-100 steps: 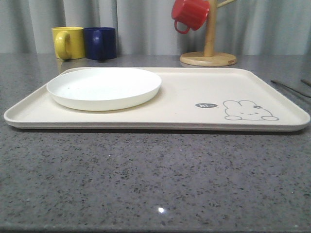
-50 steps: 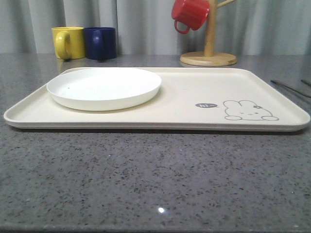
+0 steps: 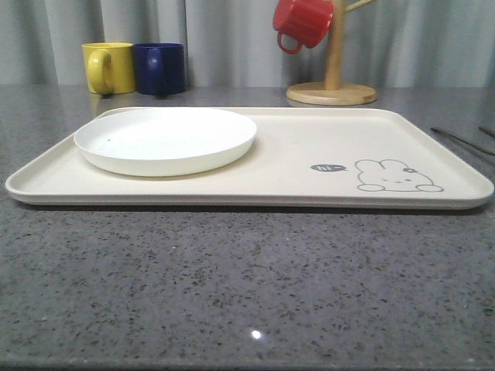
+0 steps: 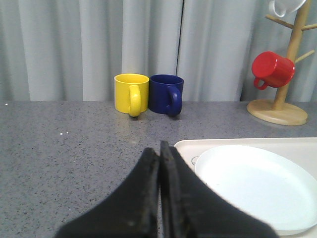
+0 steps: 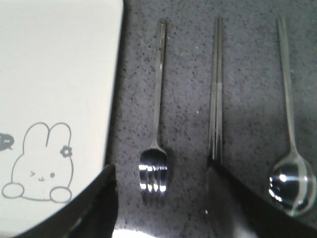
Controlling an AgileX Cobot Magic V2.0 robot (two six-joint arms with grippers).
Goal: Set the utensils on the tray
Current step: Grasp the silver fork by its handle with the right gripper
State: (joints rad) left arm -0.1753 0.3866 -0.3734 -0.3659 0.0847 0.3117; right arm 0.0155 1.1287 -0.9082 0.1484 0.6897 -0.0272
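Three silver utensils lie side by side on the grey counter beside the tray [image 5: 59, 64]: a fork [image 5: 157, 99] nearest the tray's edge, a pair of chopsticks [image 5: 216, 89], then a spoon [image 5: 292, 181]. My right gripper [image 5: 161, 167] hangs open above them, its fingers straddling the fork's tines, one finger [image 5: 101, 198] over the tray's rim, the other over the chopsticks' end. In the front view the cream tray [image 3: 309, 147] spans the table, and thin utensil handles [image 3: 462, 140] show past its right edge. My left gripper [image 4: 159, 148] is shut on nothing, well short of the tray's far-left corner [image 4: 223, 142].
A round white plate [image 3: 166, 139] sits on the tray's left half. Behind the tray stand a yellow mug [image 3: 108, 68] and a blue mug [image 3: 160, 68], and a wooden mug tree [image 3: 332, 81] holds a red mug [image 3: 302, 22]. A grey curtain closes the back.
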